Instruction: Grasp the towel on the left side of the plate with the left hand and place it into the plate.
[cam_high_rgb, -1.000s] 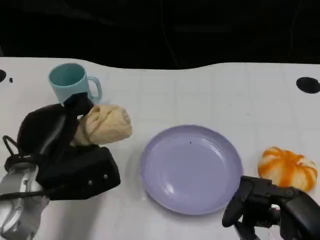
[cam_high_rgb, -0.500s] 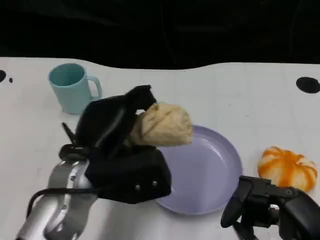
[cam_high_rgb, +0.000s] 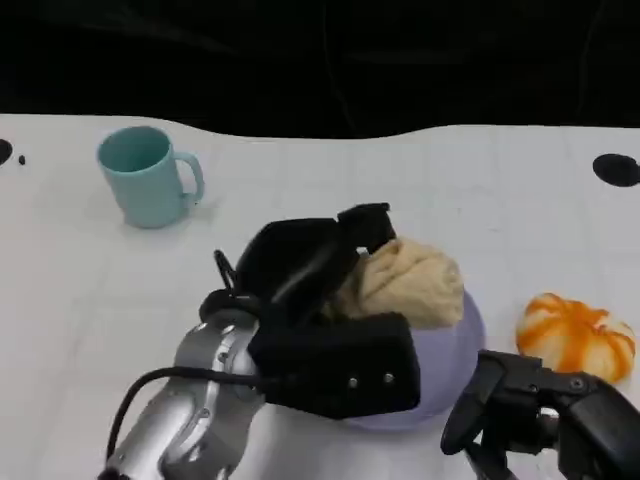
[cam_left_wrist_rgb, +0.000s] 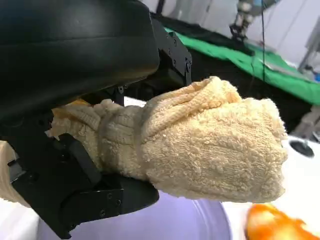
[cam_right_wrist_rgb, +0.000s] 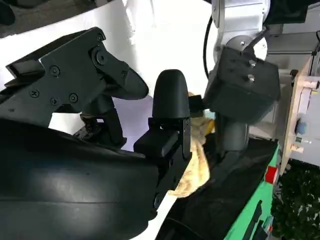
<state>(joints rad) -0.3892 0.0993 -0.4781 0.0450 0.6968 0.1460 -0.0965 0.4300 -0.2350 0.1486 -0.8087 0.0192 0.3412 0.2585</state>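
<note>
Gripping the rolled towel (cam_high_rgb: 412, 281), left robot hand (cam_high_rgb: 310, 270) above the purple plate (cam_high_rgb: 465, 335), towel jutting past its fingers

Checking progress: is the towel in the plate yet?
Not yet: the left hand holds the towel above the plate.

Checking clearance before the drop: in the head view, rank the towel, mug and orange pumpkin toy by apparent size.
1. towel, though it is held up nearer the camera, which enlarges it.
2-3. pumpkin toy and mug look alike; no ranking.
</note>
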